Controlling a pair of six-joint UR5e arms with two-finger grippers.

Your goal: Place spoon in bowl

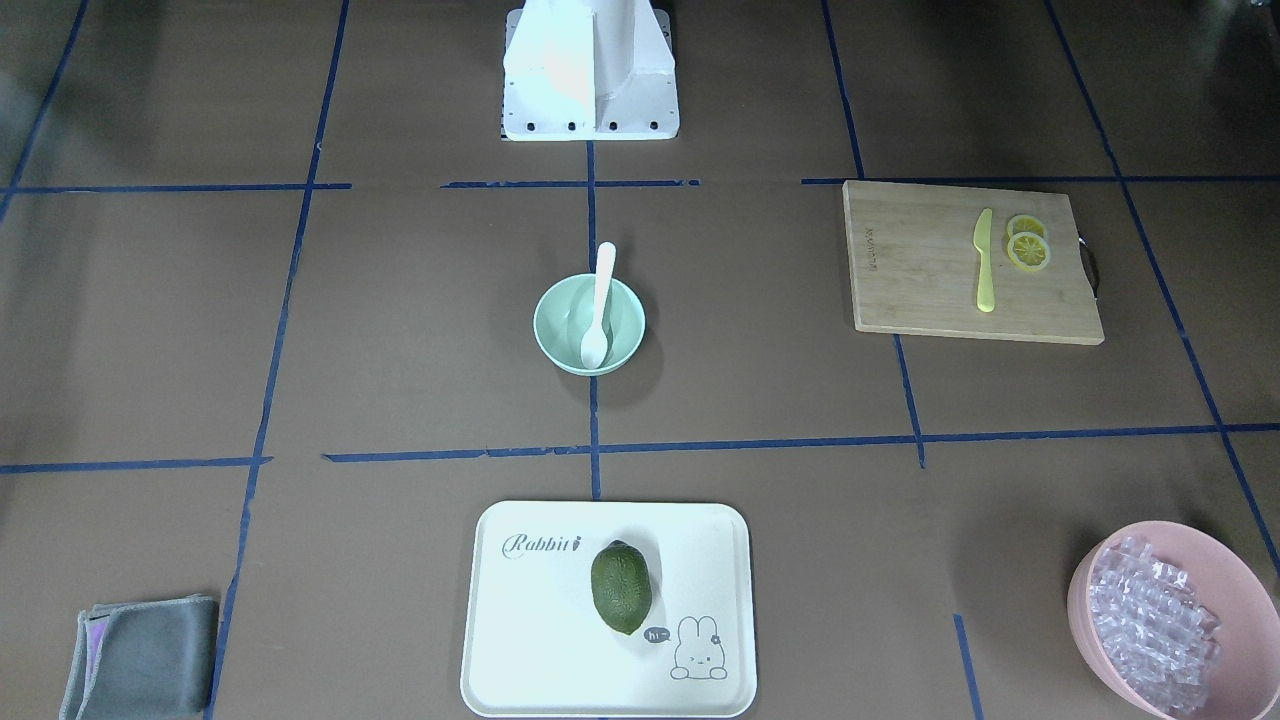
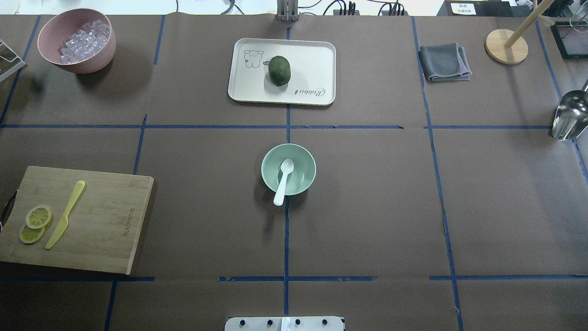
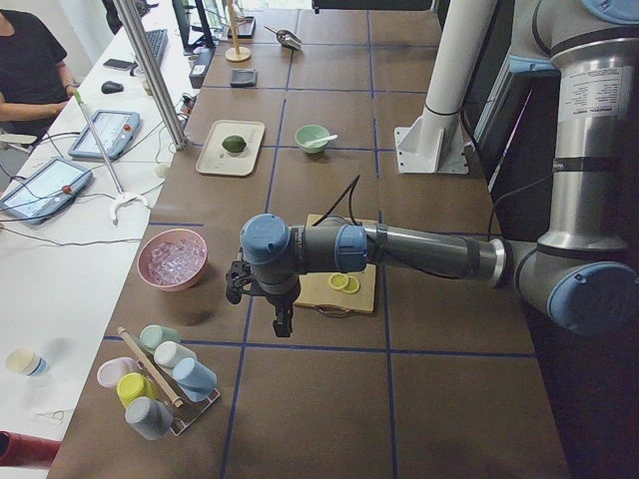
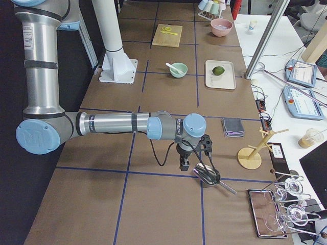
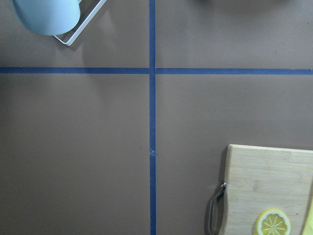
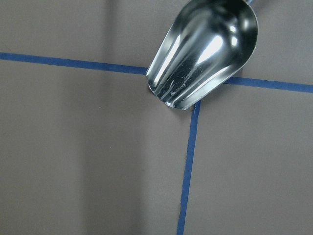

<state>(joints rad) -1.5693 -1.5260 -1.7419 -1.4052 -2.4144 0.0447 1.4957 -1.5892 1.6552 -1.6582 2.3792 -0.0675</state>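
The white spoon (image 2: 283, 181) lies in the mint-green bowl (image 2: 303, 162) at the table's middle, scoop inside and handle resting over the rim on the robot's side. Both also show in the front view, spoon (image 1: 600, 300) in bowl (image 1: 548, 330). My left gripper (image 3: 283, 324) hangs over the table's left end, far from the bowl, beyond the cutting board. My right gripper (image 4: 183, 165) hangs over the right end, next to a metal scoop. Neither holds anything I can see; I cannot tell whether they are open or shut.
A cutting board (image 2: 105, 216) with a yellow knife (image 2: 65, 215) and lemon slices lies left. A tray (image 2: 312, 55) with a green fruit (image 2: 279, 70) lies behind the bowl. A pink bowl of clear cubes (image 2: 76, 41), a grey cloth (image 2: 443, 62) and a metal scoop (image 6: 205, 51) lie further out.
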